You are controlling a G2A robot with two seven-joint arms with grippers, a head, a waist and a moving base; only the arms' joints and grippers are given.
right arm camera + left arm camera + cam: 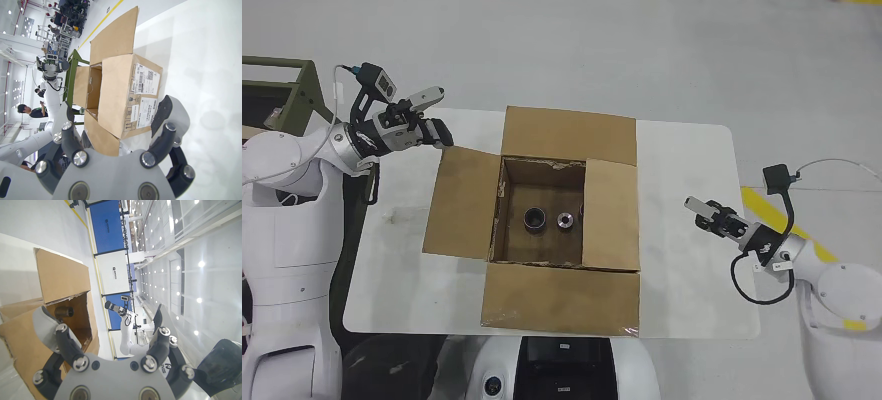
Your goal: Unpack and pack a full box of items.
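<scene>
Metal cylinders (535,218) sit deep in the open box (567,135), left gripper (437,117) and right gripper (700,213) both wide, empty, outside it, so drop straight down between the flaps, I'd say.

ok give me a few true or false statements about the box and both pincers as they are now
1. The brown cardboard box stands open with three of its flaps folded out. True.
2. The left pincer is shut on a metal part. False: it is open and empty, next to one of the box's flaps.
3. Dark round metal parts lie on the floor of the box. True.
4. The right pincer reaches down inside the box. False: it is open over the white table, apart from the box.
5. White printed labels are stuck on one outer side of the box. True.
</scene>
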